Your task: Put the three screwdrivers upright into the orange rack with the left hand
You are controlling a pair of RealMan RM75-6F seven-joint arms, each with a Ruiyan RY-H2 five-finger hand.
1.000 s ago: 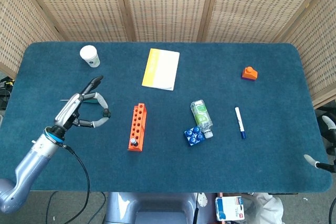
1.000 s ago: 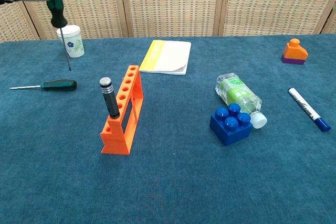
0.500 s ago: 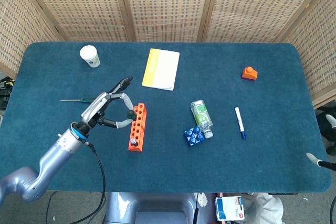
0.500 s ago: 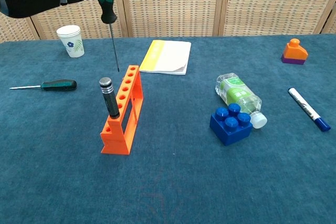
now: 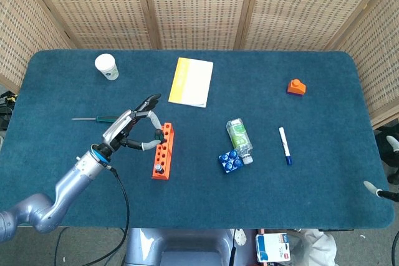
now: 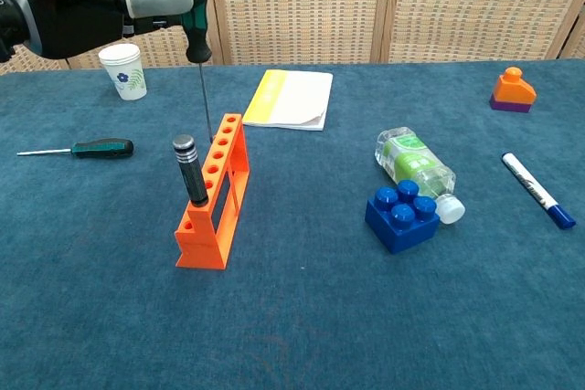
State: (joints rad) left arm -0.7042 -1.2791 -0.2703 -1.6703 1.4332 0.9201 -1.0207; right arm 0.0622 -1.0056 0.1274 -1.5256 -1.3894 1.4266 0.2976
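Rack: the orange rack (image 6: 214,196) stands on the blue counter (image 6: 302,317), left of the middle, its row of holes running from the near edge toward the far edge.
Screwdriver in rack: a black-handled screwdriver (image 6: 191,169) stands in a hole near the near end of the rack, leaning a little.
Screwdriver in hand: a green-handled screwdriver (image 6: 196,38) hangs upright, its thin shaft pointing down at the far end of the rack; whether the tip is already inside a hole, I cannot tell.
Left hand: the left hand (image 6: 87,2) holds the green handle from the left side, fingers closed around it, above the far end of the rack; in the head view the left hand (image 5: 134,130) is just beside the rack's left side.
Third screwdriver: a dark green screwdriver (image 6: 80,148) lies flat on the counter near the left edge, well apart from the rack.
Right hand: only a small part (image 5: 381,195) shows at the right edge of the head view; how it is opened I cannot tell.
Other things: a white paper cup (image 6: 123,70) near the far left corner, a yellow-edged notebook (image 6: 289,99) toward the far edge, a plastic bottle (image 6: 416,171) lying touching a blue toy brick (image 6: 402,216), a marker pen (image 6: 537,190) and a small orange block (image 6: 512,90) toward the right edge.
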